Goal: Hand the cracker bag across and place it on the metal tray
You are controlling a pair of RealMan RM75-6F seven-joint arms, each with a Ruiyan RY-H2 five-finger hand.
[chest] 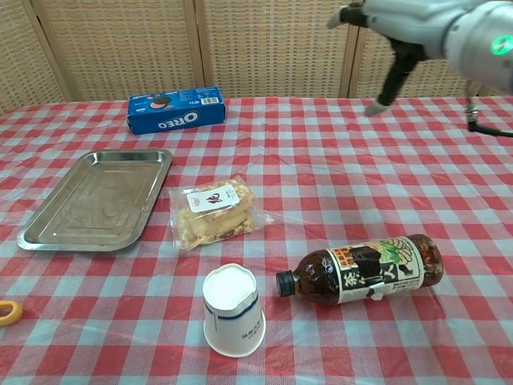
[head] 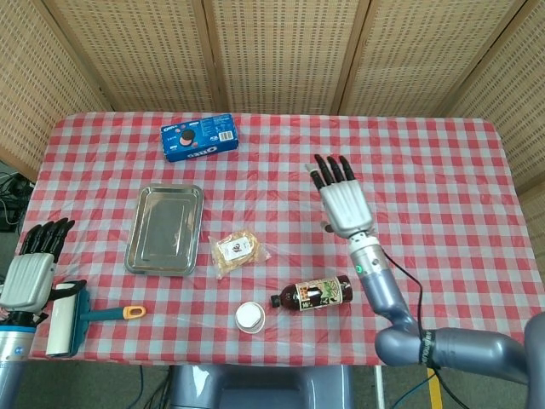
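Cracker bag [chest: 215, 213] beside "OREO"-free tray [chest: 96, 200]

A test room, not a real home: woven cane screen walls [head: 272, 51] stand behind the red checked tablecloth [head: 426, 162].

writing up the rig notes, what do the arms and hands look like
The right hand has a pale grey plastic back and black fingers. Its arm is glossy blue-grey metal with a green ring light at the wrist and a thin black cable alongside. The left hand has the same grey-and-black build.
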